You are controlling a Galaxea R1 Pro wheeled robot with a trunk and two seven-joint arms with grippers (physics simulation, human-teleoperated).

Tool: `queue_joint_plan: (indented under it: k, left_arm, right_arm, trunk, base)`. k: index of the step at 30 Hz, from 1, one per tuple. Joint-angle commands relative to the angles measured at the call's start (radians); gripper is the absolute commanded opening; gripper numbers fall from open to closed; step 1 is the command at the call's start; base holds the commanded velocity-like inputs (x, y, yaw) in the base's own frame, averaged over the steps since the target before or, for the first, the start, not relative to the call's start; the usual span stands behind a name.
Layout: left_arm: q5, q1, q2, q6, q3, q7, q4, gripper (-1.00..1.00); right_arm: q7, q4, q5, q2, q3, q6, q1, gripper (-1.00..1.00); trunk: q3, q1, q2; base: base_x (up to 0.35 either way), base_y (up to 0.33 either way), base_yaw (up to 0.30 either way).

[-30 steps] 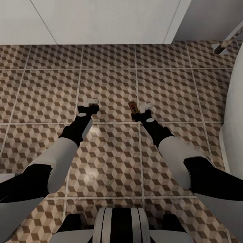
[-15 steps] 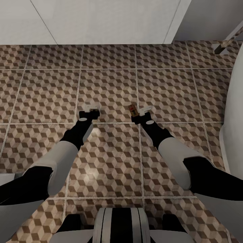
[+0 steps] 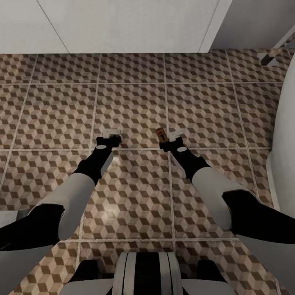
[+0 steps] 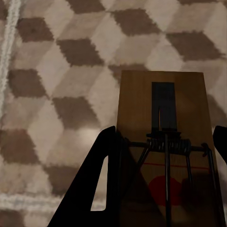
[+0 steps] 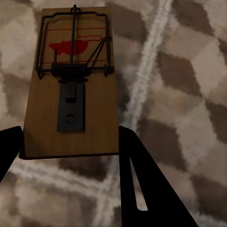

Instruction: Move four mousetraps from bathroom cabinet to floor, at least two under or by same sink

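The bathroom floor point(image 3: 135, 102) of cube-patterned tiles spreads under both arms. My right gripper point(image 3: 170, 137) is shut on a mousetrap point(image 3: 161, 133), a brown board with dark wire and a red mark. In the right wrist view this mousetrap point(image 5: 71, 85) sits flat between the black fingers point(image 5: 137, 175) of my right gripper point(image 5: 70, 132), close over a grout line. My left gripper point(image 3: 110, 137) is shut on another mousetrap point(image 4: 165, 142), which sits low over the tiles between the dark fingers point(image 4: 94, 189) of my left gripper point(image 4: 165, 132). I cannot make out the sink or the cabinet.
White flat-fronted panels point(image 3: 123, 24) run along the far edge of the floor. A tall rounded white body point(image 3: 284, 143) stands at the right, close to my right arm. Open tiles lie ahead of both grippers and between them.
Both grippers have sunk a little toward the tiles and drawn slightly back toward me, each still holding its mousetrap. The camera has not moved.
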Motion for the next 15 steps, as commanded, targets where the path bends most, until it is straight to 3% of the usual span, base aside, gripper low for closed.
queue_joint_plan:
  k: [1, 15]
  left_arm:
    - [-0.008, 0.000, 0.000, 0.008, -0.004, 0.008, -0.002, -1.00]
    - [-0.008, 0.001, 0.001, 0.008, -0.004, 0.008, 0.001, -1.00]
  right_arm:
    - [-0.004, 0.000, 0.001, 0.000, 0.006, 0.003, 0.000, -1.00]
    - [-0.004, 0.001, 0.001, 0.000, 0.006, 0.003, 0.000, -1.00]
  trunk:
    - [0.000, 0.000, 0.000]
    - [0.000, 0.002, -0.001]
  base:
    - [0.000, 0.000, 0.000]
    - [0.000, 0.000, 0.000]
